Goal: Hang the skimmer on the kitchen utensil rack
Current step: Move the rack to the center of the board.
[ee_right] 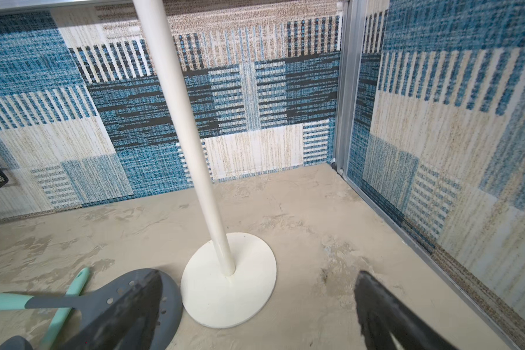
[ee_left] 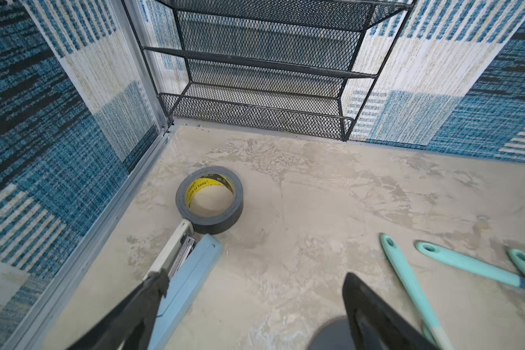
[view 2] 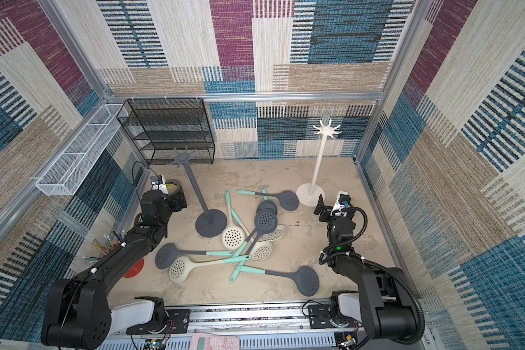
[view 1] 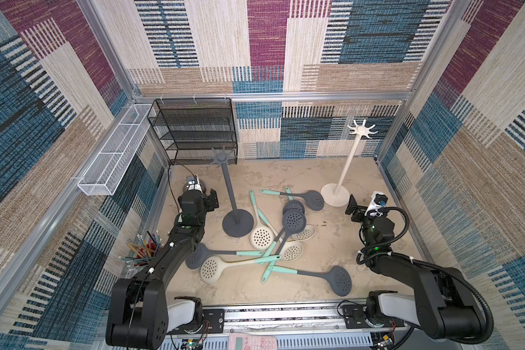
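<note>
Top views both show the skimmers point(view 1: 293, 219) lying in a crossed heap in the middle of the bench point(view 1: 285, 172), none on a hook yet. Our left end effector point(ee_left: 255, 281) stands wide and empty near the back left corner. Our right end effector point(view 1: 354, 209) is likewise wide and empty, just beside the white rack point(view 1: 345, 169).

We judge the heap to be the main hazard. Handles lie over and under one another, so lifting one skimmer may drag or flip its neighbours. The easiest pick looks like the grey skimmer point(view 1: 314, 200), whose head lies just beside the white rack's base, though another handle crosses its own. Both racks are tall poles on small round bases, so a knock from an arm, or a handle hole caught sideways on a hook, could tip them. The holes look small, and a skewed grip would likely miss the hook.

Near the left end effector sit a tape point(ee_left: 212, 219) roll and what looks like a stapler point(ee_left: 188, 266); in the left wrist view one finger passes over the stapler. The grey rack point(view 1: 230, 194) stands between that arm and the heap, its base just beside a cream skimmer head. A mesh shelf point(view 1: 194, 130) at the back and pencils point(view 1: 144, 247) by the left wall lie off our path.
</note>
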`<state>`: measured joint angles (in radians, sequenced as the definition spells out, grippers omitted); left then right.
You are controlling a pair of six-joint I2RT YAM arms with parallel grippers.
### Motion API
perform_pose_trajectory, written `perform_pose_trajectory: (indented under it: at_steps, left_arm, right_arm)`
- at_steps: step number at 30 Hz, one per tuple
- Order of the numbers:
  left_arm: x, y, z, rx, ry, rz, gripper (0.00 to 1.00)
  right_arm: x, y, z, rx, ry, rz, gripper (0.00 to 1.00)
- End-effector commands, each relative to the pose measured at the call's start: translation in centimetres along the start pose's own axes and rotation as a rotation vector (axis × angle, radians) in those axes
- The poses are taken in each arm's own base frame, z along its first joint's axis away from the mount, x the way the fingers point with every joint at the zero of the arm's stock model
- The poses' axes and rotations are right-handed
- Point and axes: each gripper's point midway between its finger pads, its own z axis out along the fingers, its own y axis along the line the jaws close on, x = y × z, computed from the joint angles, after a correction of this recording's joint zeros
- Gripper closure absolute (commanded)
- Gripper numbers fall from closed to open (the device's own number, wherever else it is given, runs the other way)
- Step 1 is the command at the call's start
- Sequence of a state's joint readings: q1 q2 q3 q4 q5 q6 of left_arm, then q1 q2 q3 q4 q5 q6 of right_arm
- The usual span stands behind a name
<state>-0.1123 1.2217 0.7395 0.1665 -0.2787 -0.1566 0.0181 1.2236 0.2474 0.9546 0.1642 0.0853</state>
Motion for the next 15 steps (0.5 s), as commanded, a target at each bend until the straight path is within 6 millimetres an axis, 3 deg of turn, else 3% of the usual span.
perform_pose_trajectory:
  at_steps: [1, 8, 12, 15]
  left_arm:
    - [2.2, 1.0, -1.6, -0.039, 0.134, -0.080, 0.07]
    - [1.9, -1.9, -4.7, 0.166, 0.180, -0.107, 0.12]
    - [2.5, -4.4, -6.0, 0.333, 0.180, -0.113, 0.18]
    - [2.6, -4.7, -6.7, 0.369, 0.139, -0.111, 0.20]
  right_arm:
    - [0.0, 0.8, -0.2, -0.045, 0.010, 0.029, 0.01]
    - [-0.3, 3.4, -0.8, -0.202, 0.006, 0.030, 0.00]
    - [-0.5, 3.9, -1.1, -0.231, -0.008, 0.022, 0.00]
    - [-0.5, 4.3, -1.2, -0.252, -0.010, 0.013, 0.00]
